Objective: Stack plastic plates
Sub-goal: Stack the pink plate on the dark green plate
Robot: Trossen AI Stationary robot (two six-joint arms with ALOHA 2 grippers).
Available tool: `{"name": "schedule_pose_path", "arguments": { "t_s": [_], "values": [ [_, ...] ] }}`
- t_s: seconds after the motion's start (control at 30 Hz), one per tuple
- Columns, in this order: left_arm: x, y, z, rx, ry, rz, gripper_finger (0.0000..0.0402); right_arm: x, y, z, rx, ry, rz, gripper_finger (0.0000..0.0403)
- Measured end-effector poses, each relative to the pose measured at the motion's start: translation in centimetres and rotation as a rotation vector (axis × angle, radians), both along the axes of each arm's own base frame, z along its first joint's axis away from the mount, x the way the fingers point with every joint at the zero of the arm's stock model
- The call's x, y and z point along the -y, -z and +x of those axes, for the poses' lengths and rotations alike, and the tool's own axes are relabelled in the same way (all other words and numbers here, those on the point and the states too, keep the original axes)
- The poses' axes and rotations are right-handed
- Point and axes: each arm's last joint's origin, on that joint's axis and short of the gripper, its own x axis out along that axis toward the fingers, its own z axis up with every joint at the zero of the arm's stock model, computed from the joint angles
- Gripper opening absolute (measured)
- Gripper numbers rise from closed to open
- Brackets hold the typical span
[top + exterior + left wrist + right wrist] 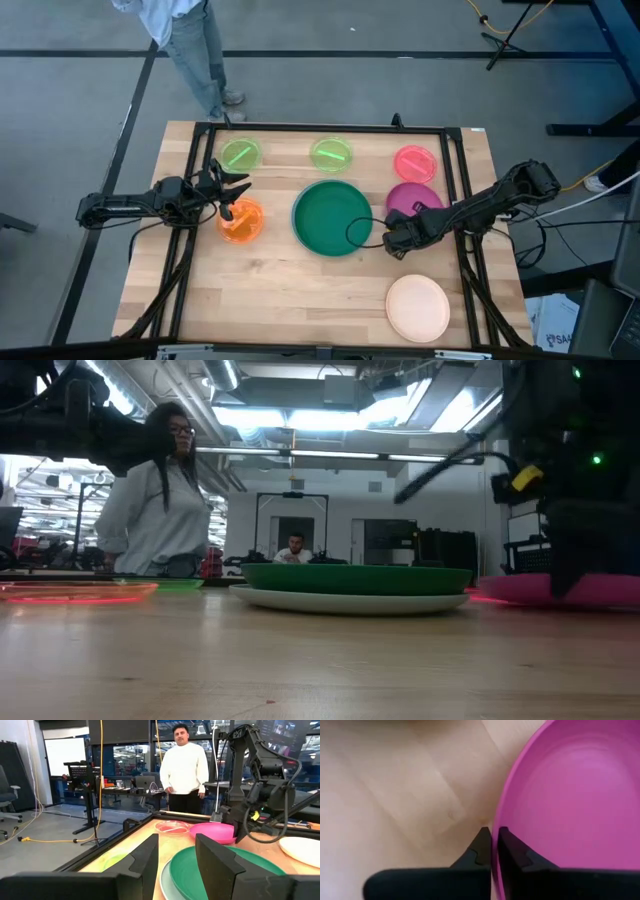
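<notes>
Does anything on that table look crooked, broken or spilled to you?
Nothing looks broken or spilled. The only unusual thing: the right tool is pinching the rim of the magenta plate beside the dark green plate, which sits on a paler plate. The other plates lie flat.

Dark green plate sits mid-table, nested on a pale blue plate. Magenta plate lies just to its right, its rim pinched. Pink plate lies behind it, peach plate near the front. Two lime plates lie at the back, orange plate to the left.
</notes>
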Motion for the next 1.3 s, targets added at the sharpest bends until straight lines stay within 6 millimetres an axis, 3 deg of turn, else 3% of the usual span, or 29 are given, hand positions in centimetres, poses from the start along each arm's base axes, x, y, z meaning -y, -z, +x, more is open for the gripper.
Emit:
{"name": "schedule_pose_path", "arguments": {
  "t_s": [0.57,1.0,1.3],
  "values": [
    [0.0,0.0,0.0,-0.001,0.000,0.000,0.0123,-0.7,-4.1,3.2,0.119,-0.316,-0.156,0.0002],
    [0.0,0.0,0.0,-0.002,0.000,0.000,0.0123,-2.1,-5.9,6.8,0.441,-0.685,-0.258,0.0002],
    [0.0,0.0,0.0,-0.001,0.000,0.000,0.0123,-2.2,-6.4,8.3,0.565,-0.765,-0.267,0.0003]
  ]
}}
